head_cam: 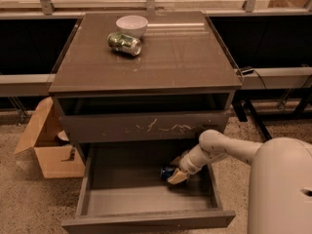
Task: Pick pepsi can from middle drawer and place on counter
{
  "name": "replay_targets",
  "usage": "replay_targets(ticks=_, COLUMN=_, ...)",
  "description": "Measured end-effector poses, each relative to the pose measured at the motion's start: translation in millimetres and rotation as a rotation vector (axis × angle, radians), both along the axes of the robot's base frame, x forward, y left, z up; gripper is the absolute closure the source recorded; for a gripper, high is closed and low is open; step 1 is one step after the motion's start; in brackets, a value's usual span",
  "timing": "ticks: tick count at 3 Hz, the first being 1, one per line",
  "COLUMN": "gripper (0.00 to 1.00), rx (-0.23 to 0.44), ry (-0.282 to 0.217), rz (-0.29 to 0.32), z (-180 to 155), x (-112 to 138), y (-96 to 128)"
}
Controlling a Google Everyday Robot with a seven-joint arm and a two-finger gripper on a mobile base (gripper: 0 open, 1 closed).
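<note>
The pepsi can (166, 171), small and blue, lies on the floor of the open middle drawer (126, 182), toward its back right. My gripper (177, 177) reaches down into the drawer from the right on the white arm (219, 147); its tan tip is right beside the can, touching or nearly touching its right side and partly covering it. The counter (170, 57) is the glossy brown top of the cabinet, above the drawer.
A green-and-silver can (125, 43) lies on its side on the counter next to a white bowl (131, 25). The scratched drawer front (146, 126) overhangs the open drawer. An open cardboard box (48, 147) stands on the floor at the left.
</note>
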State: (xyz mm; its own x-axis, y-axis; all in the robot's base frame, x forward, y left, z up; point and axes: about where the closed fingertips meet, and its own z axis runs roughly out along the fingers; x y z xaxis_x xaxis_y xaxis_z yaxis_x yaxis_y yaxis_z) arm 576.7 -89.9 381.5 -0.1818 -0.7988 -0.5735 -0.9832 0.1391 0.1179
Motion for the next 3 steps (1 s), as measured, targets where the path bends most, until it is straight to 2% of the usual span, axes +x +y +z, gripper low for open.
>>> replay_targets(ticks=1, gripper=0.92, rx=0.060, ry=-0.022, rz=0.091, z=36.0, x=-14.8, y=11.2)
replay_targets(ticks=2, gripper=1.00, rx=0.131, ry=-0.079, rz=0.260, z=101.1, x=-45.4, y=29.3)
replay_targets(ticks=3, gripper=1.00, rx=0.131, ry=-0.079, rz=0.260, z=101.3, x=-45.5, y=29.4)
